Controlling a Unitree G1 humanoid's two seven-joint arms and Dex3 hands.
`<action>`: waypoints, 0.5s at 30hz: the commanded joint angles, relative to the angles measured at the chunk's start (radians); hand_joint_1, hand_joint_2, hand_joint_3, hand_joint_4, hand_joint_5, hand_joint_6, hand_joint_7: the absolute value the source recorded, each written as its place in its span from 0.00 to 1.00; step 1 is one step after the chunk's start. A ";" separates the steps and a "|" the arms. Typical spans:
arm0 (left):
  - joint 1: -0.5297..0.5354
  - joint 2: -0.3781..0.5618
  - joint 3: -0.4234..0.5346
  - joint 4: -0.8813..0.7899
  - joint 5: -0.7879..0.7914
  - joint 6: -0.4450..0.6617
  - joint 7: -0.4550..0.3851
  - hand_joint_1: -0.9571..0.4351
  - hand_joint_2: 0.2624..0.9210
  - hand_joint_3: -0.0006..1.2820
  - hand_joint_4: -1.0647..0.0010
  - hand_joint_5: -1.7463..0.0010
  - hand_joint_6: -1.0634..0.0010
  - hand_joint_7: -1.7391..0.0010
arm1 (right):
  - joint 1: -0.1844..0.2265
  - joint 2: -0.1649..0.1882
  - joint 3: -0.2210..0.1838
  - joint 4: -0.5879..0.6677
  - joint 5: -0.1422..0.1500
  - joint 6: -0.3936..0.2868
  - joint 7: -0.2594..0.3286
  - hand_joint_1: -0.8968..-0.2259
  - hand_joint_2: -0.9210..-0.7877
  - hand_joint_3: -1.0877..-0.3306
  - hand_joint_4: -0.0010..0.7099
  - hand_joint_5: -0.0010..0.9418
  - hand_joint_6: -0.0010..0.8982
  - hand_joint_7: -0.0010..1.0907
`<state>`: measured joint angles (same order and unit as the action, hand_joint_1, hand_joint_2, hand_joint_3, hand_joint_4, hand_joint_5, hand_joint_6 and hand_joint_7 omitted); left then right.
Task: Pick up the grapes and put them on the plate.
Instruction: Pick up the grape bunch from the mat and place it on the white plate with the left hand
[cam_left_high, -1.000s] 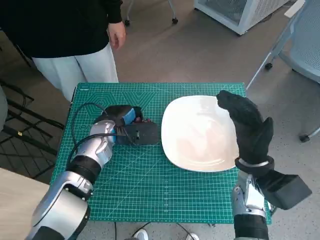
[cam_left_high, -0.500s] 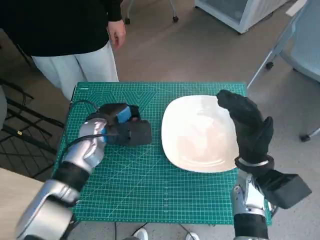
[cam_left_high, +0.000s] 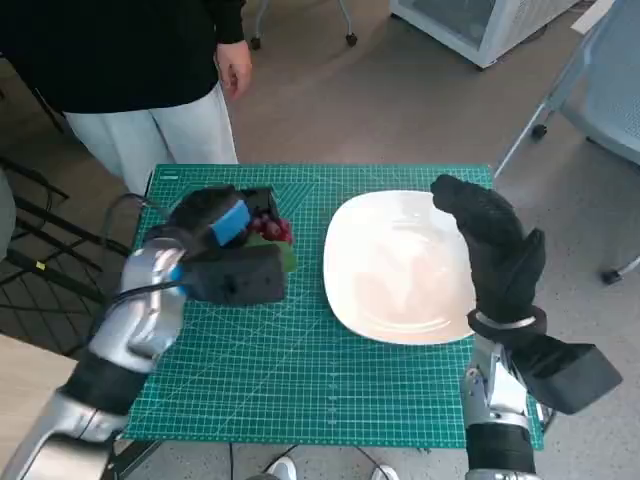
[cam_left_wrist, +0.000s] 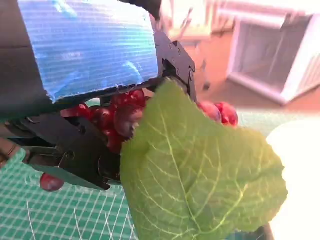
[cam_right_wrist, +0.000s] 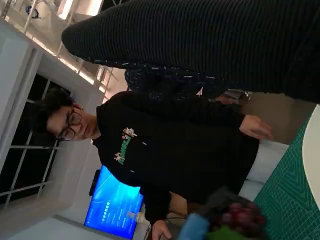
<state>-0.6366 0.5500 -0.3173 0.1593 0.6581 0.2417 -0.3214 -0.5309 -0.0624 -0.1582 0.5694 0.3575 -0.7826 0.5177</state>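
Leaf (cam_left_wrist: 200, 170) hides grapes (cam_left_wrist: 117, 112) in left hand (cam_left_wrist: 85, 45); head view shows plate (cam_left_high: 400, 265).

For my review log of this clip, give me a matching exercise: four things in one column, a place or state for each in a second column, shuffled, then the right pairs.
Things:
1. grapes
2. plate
3. left hand
4. right hand

Places or states:
A. white, lying bare on the green mat
B. gloved, raised over the plate's right edge, holding nothing
C. red bunch with a green leaf, held in a hand
D. blue-taped, holds the bunch left of the plate

Pairs: 1-C, 2-A, 3-D, 4-B
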 joint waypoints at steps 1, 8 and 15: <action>0.043 0.028 0.045 -0.108 -0.002 0.011 -0.015 0.69 1.00 0.17 0.54 0.22 0.53 0.24 | 0.013 0.008 -0.002 0.012 0.009 0.011 0.008 0.34 0.00 0.50 0.63 0.00 0.07 0.39; 0.090 0.032 0.097 -0.213 -0.014 0.002 -0.015 0.69 1.00 0.15 0.51 0.21 0.50 0.29 | 0.014 0.010 -0.002 0.013 0.009 0.009 0.012 0.35 0.00 0.50 0.63 0.00 0.07 0.39; 0.102 0.023 0.104 -0.253 -0.002 0.004 -0.015 0.69 1.00 0.13 0.50 0.24 0.49 0.27 | 0.013 0.007 -0.004 0.018 0.011 0.011 0.018 0.35 0.00 0.50 0.63 0.00 0.06 0.39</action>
<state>-0.5422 0.5749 -0.2217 -0.0661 0.6545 0.2467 -0.3321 -0.5308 -0.0588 -0.1578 0.5700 0.3577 -0.7825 0.5256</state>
